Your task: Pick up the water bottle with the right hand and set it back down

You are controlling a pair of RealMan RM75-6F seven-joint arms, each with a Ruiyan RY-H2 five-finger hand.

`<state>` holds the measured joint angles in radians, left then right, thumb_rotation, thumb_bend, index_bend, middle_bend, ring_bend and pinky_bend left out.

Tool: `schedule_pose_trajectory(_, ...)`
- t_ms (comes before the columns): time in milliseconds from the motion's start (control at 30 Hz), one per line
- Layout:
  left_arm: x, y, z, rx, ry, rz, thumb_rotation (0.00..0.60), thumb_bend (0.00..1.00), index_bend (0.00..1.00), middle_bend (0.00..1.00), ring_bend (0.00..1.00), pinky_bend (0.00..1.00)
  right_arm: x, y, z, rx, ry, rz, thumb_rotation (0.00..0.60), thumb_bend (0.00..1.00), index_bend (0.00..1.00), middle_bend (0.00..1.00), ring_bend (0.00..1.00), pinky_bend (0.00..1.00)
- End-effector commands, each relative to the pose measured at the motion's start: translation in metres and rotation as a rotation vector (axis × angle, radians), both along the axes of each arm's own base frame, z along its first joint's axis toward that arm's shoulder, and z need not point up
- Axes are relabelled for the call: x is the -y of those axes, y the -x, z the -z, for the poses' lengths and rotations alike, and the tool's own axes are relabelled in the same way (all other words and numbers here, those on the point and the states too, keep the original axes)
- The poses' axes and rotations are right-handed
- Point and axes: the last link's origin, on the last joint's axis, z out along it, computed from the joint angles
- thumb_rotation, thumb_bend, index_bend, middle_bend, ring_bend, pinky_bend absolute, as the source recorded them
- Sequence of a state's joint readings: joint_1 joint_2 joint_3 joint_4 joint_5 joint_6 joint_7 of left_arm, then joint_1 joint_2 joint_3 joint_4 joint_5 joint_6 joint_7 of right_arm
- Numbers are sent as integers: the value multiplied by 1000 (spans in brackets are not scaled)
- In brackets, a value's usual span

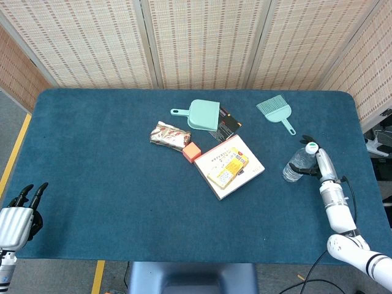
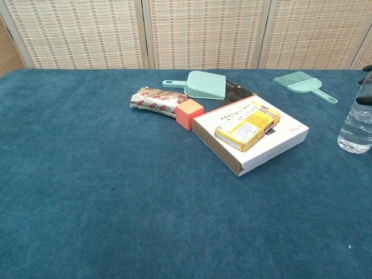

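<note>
The blue carpeted tabletop [image 1: 110,184] carries a flat white cardboard box [image 1: 236,174] near its middle. Toward the right edge a clear plastic water bottle with a white cap [image 1: 299,164] stands on the tabletop. The right hand [image 1: 323,164] is against the bottle's right side, dark fingers [image 2: 366,84] around its neck, though whether it truly grips is unclear. The left hand [image 1: 17,222] hangs off the near-left corner, fingers loosely curled, holding nothing.

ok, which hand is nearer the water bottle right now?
Right. The right hand is directly beside the water bottle, fingers at its upper part, though a closed grip isn't clear. The left hand sits off the table's near-left corner, far across from it.
</note>
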<state>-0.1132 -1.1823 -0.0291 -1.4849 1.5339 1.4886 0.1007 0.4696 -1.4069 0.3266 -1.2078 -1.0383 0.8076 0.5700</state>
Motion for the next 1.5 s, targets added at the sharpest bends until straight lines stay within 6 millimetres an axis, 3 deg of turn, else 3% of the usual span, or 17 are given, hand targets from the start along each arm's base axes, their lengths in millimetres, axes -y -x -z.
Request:
schedule_pose_trajectory(33, 0, 1, 0, -2, 1, 0, 600, 329, 60, 106, 89, 331, 2, -2, 4, 0, 4, -4, 600, 302, 296, 308, 126, 308)
schedule_pose_trajectory(233, 0, 1, 0, -2, 3, 1, 600, 329, 65, 110, 89, 330, 0, -2, 8, -24, 8, -11, 600, 431, 591, 505, 355, 467)
schedule_pose_trajectory(433, 0, 1, 1, -5, 7, -2, 600, 329, 68, 114, 89, 331, -5, -10, 3, -18, 51, -38, 600, 465, 714, 593, 445, 551)
schedule_pose_trajectory(667, 1, 1, 2, -7, 12, -3, 600, 329, 69, 119, 89, 330, -14, -55, -36, 232, 173, -155, 600, 475, 724, 600, 451, 559)
schedule_pose_trajectory(800, 1, 0, 1, -6, 11, -2, 600, 330, 69, 121, 89, 331, -17, -65, -51, 176, 245, -216, 600, 475, 724, 600, 451, 561)
schedule_pose_trajectory(933, 1, 0, 2, -4, 12, -1, 600, 329, 69, 123, 89, 331, -23, -71, -47, 155, 259, -224, 600, 475, 724, 600, 451, 564)
schedule_pose_trajectory(1133, 1, 0, 2, -6, 17, -1, 600, 329, 69, 123, 90, 331, -33, -89, -42, 607, 20, -133, 600, 475, 724, 600, 452, 567)
schedule_pose_trajectory(1233, 1, 1, 2, -5, 16, -3, 600, 328, 69, 124, 89, 331, -31, -89, -45, 732, -47, -93, 600, 475, 724, 600, 452, 567)
schedule_pose_trajectory(1333, 0, 1, 2, -5, 14, -5, 600, 327, 69, 125, 89, 331, -28, -79, -47, 633, -48, -129, 600, 475, 724, 600, 452, 568)
schedule_pose_trajectory(1500, 1, 1, 2, -6, 13, -3, 600, 328, 69, 126, 89, 331, -23, -62, -39, 162, 143, -221, 600, 476, 724, 600, 452, 571)
